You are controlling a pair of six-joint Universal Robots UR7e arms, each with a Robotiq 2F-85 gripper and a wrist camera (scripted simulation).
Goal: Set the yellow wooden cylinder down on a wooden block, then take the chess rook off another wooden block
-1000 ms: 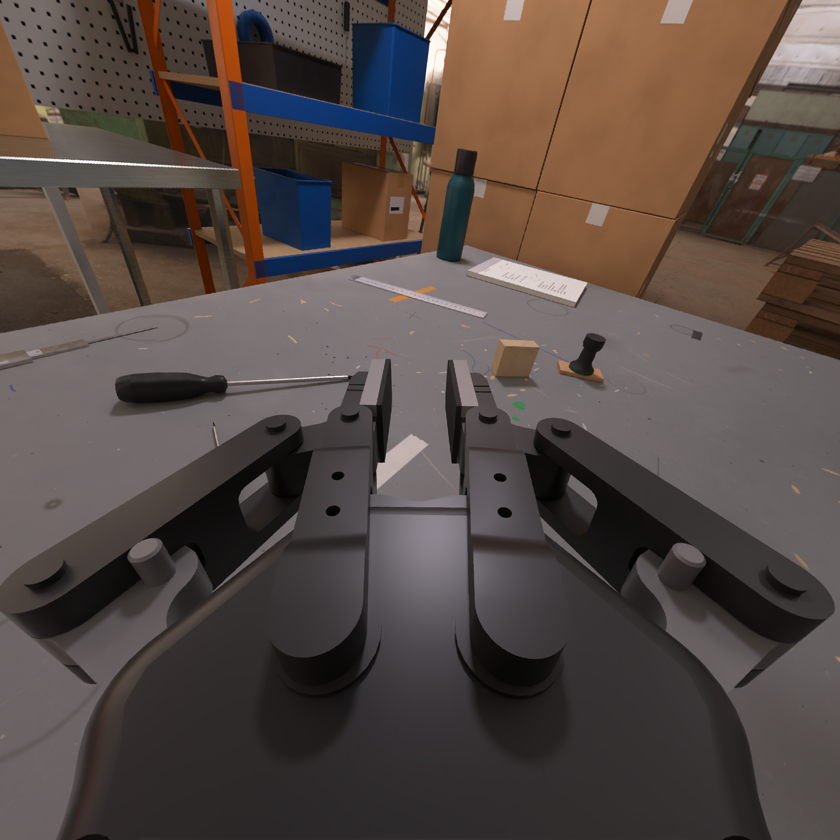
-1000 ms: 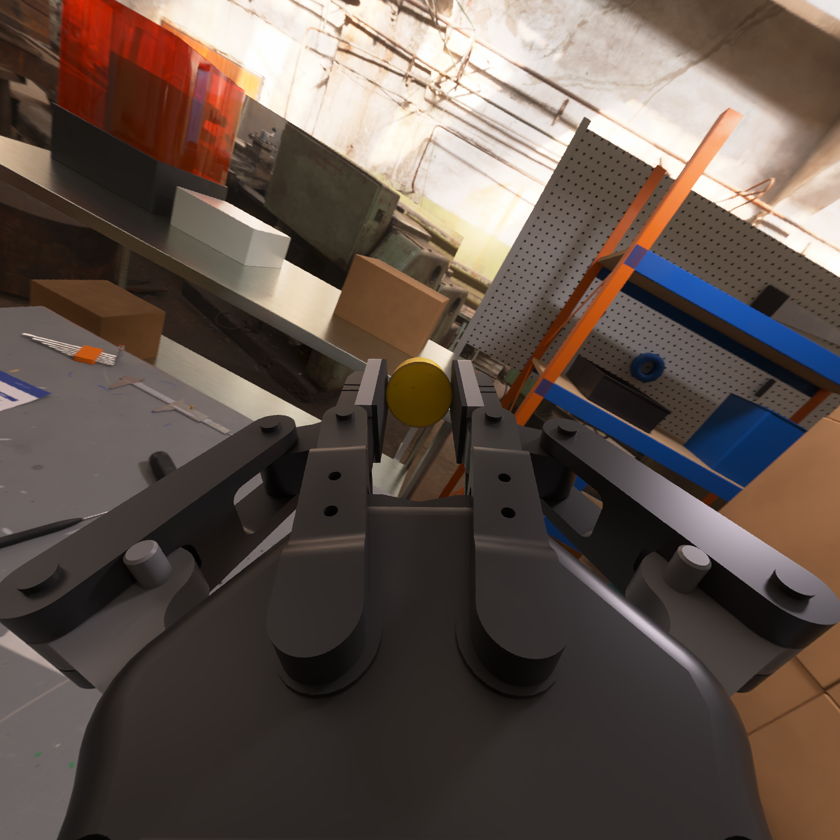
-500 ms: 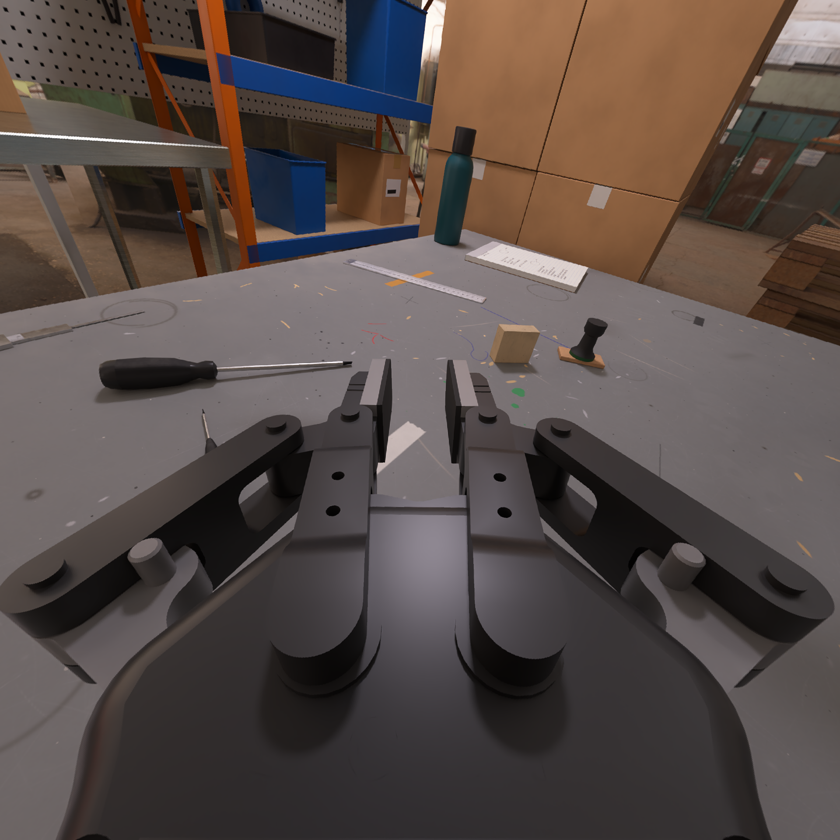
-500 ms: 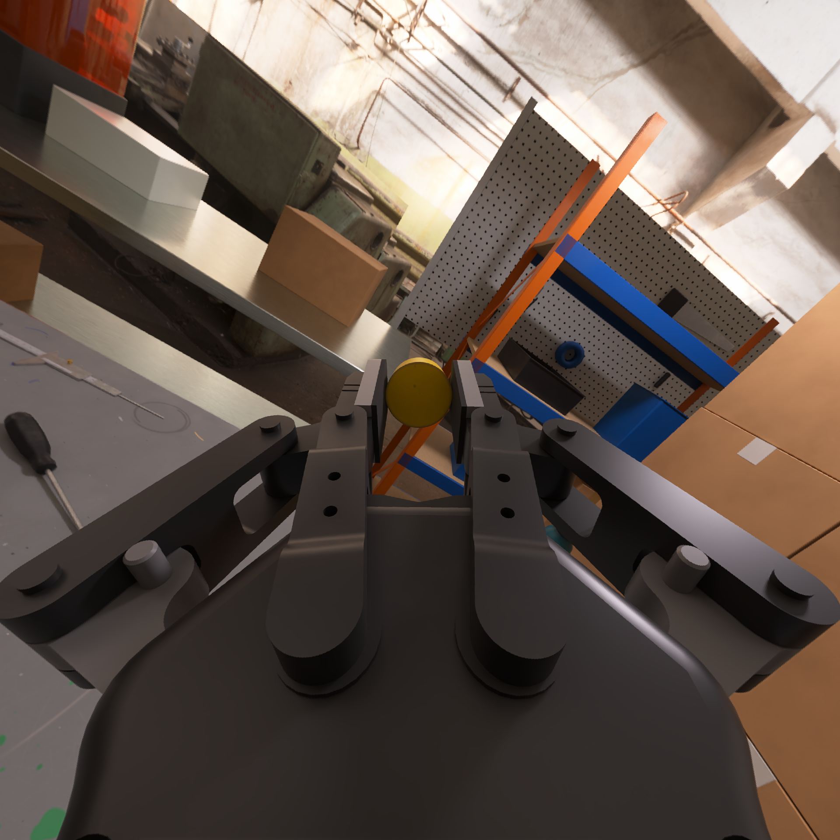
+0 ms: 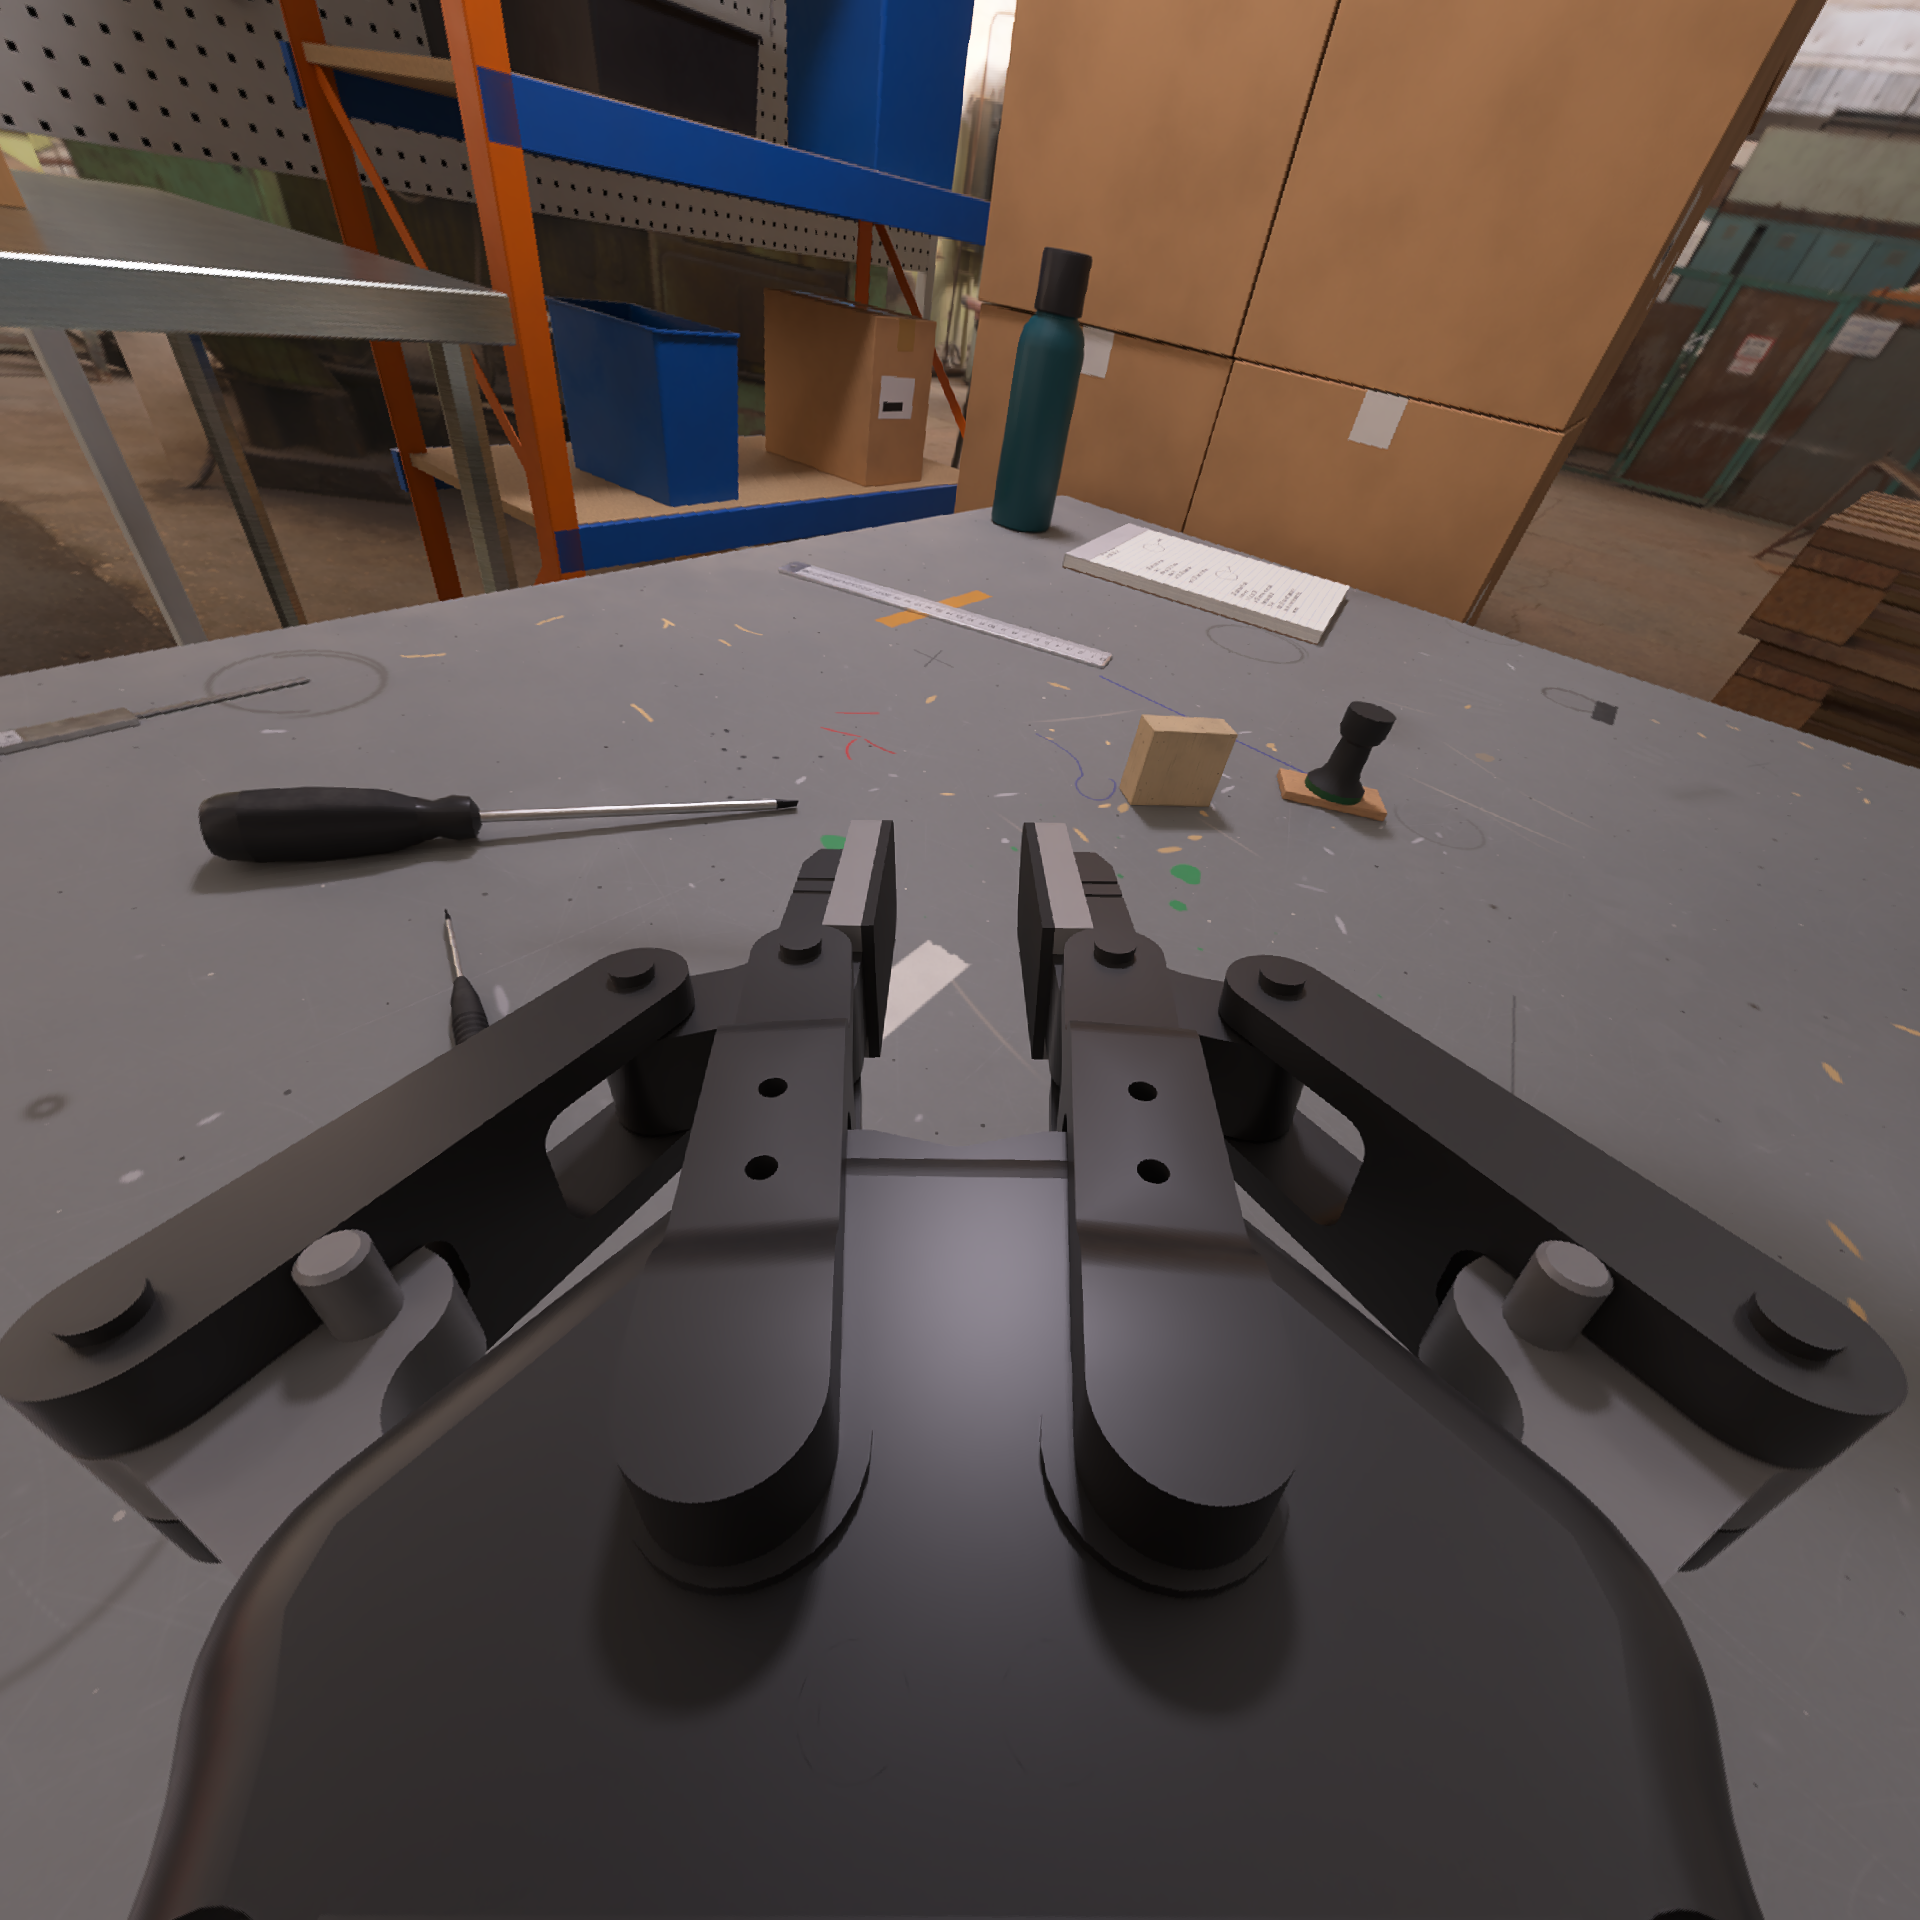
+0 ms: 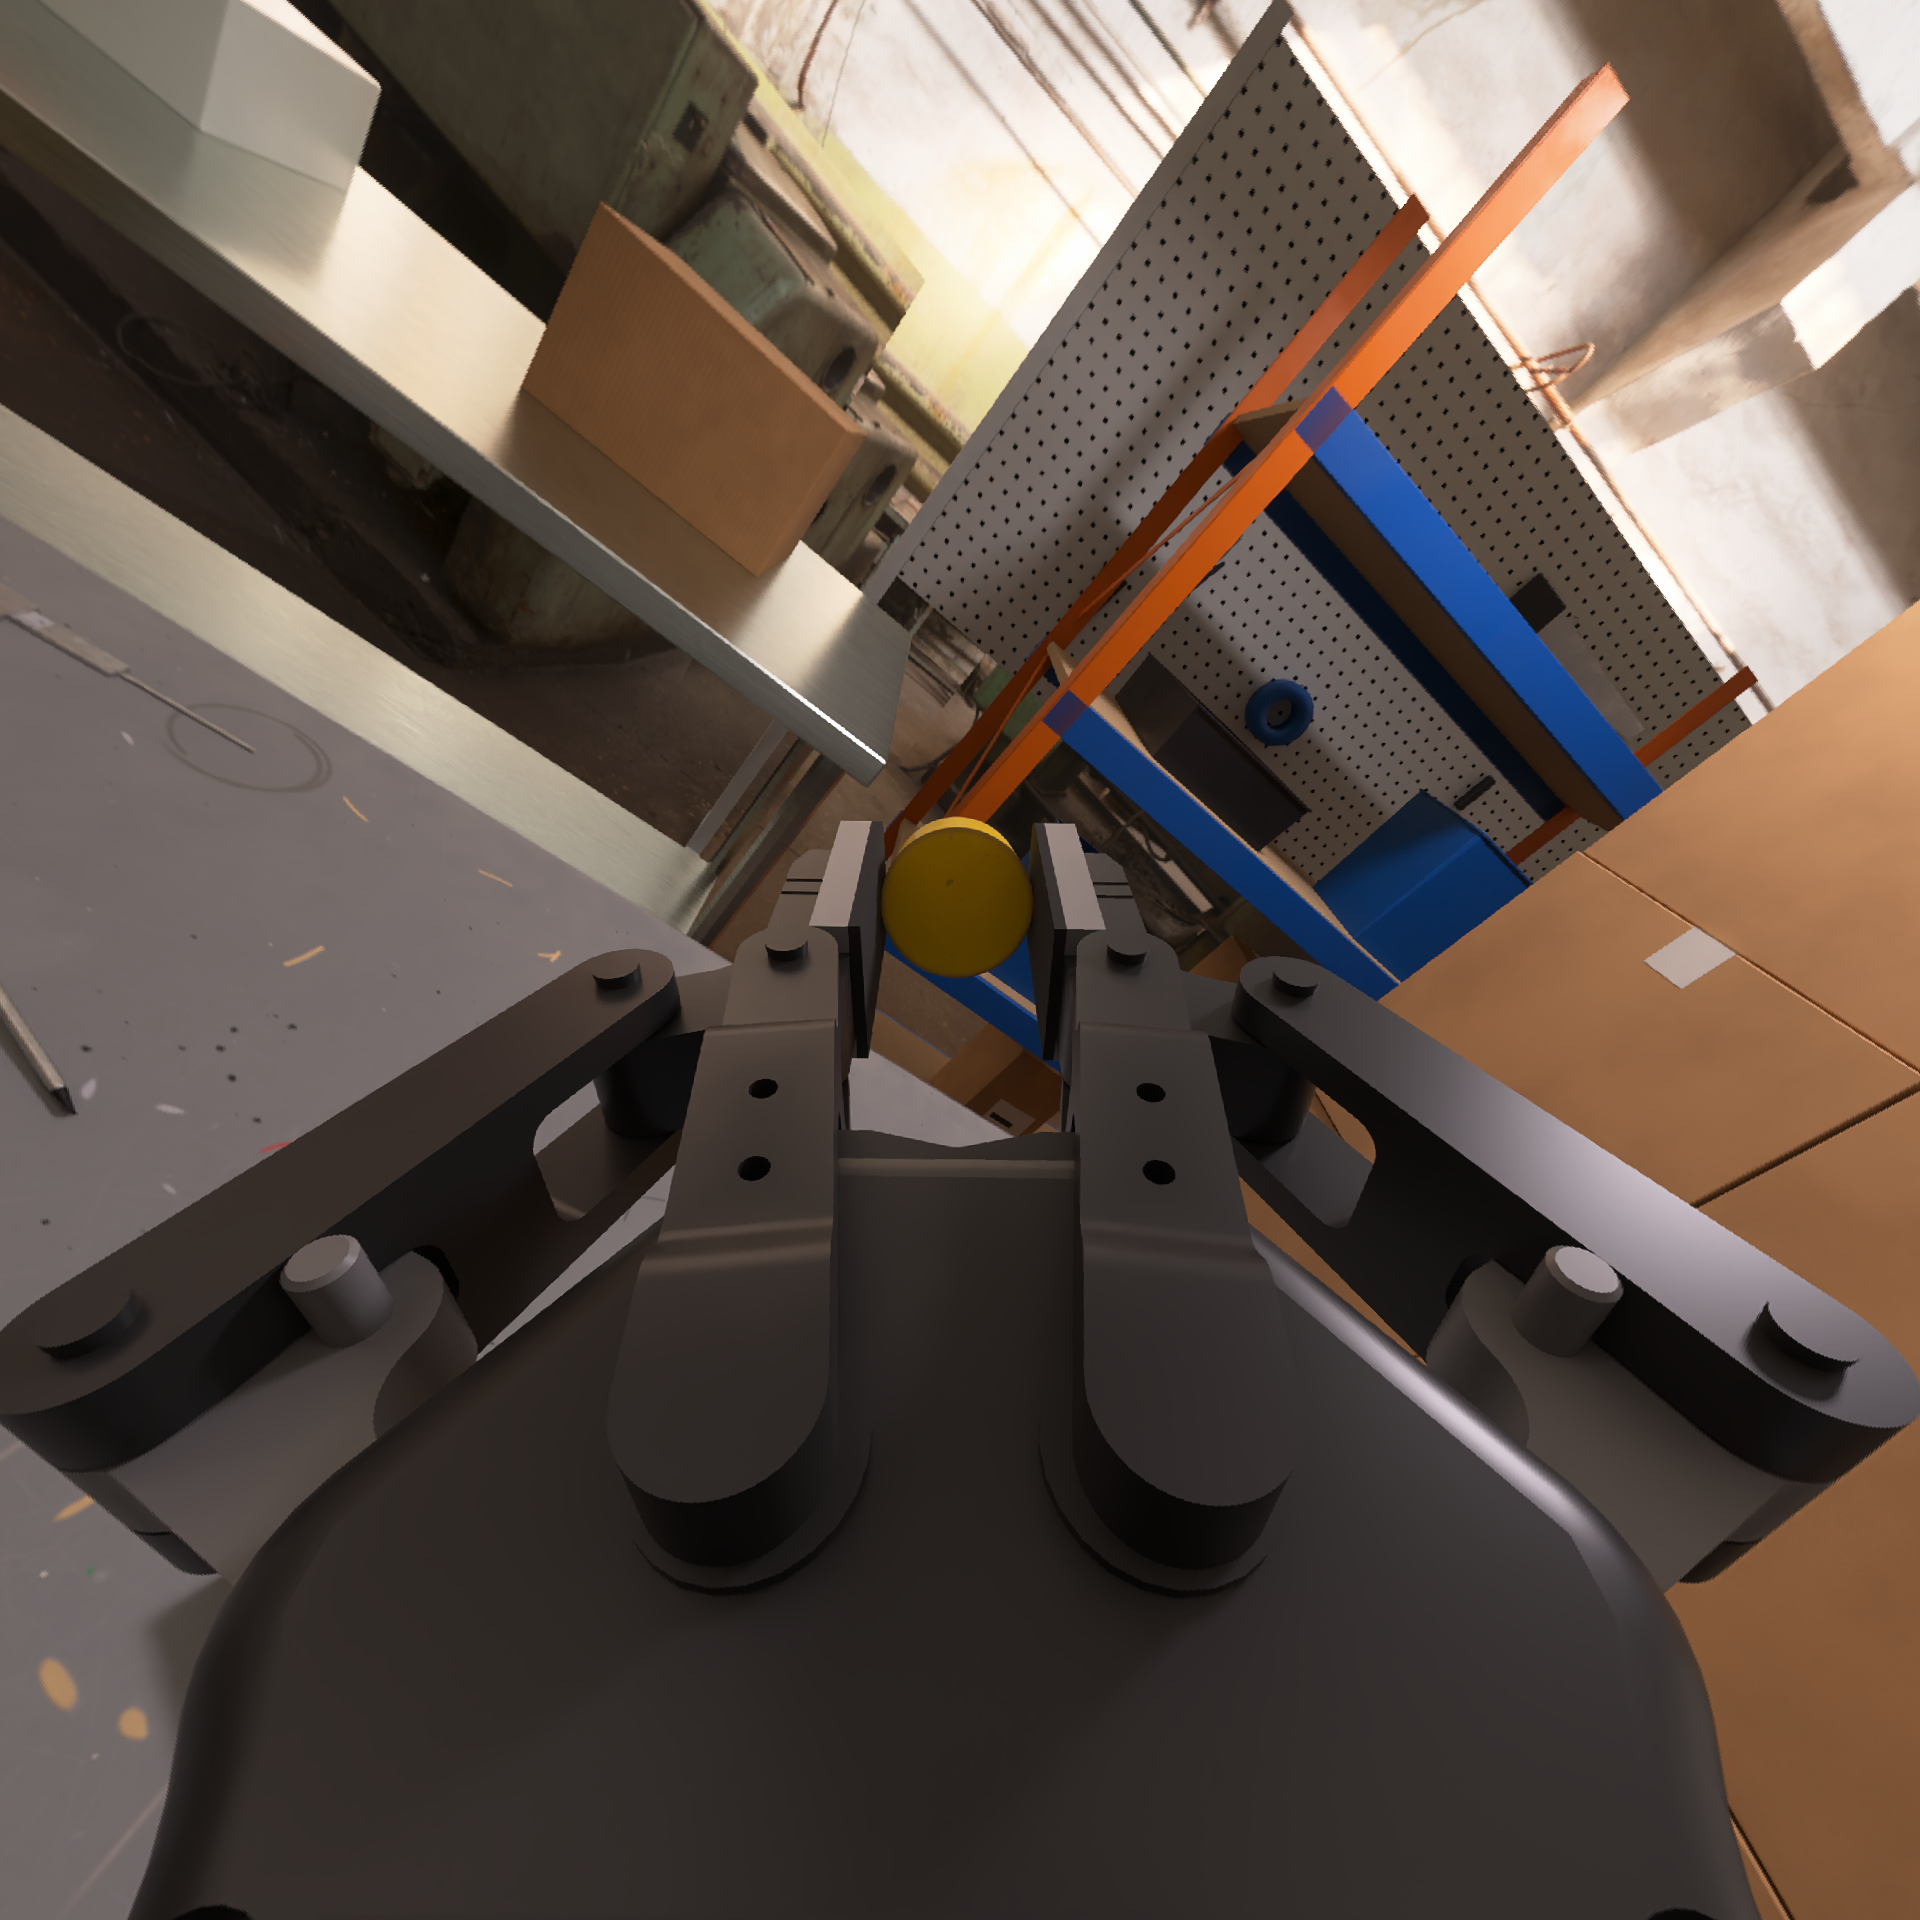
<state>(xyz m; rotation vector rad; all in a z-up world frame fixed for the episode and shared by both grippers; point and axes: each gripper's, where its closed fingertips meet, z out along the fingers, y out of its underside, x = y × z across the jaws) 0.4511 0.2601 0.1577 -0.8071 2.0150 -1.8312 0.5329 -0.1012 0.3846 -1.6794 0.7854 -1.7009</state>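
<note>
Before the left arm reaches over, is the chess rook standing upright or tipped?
Upright. The chess rook stands base-down on its thin wooden block, top pointing up.

The small screwdriver [image 5: 457, 971] vanishes behind the left gripper [image 5: 956, 894]; a metal strip [image 5: 68, 727] is cut at the left edge; the notepad [image 5: 1210, 580] markings are illegible.

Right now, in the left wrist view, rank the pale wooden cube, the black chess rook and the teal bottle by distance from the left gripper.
1. Pale wooden cube, ahead-right of the left gripper.
2. Black chess rook, right of it, on a thin wooden block.
3. Teal bottle, at the table's far edge.
</note>
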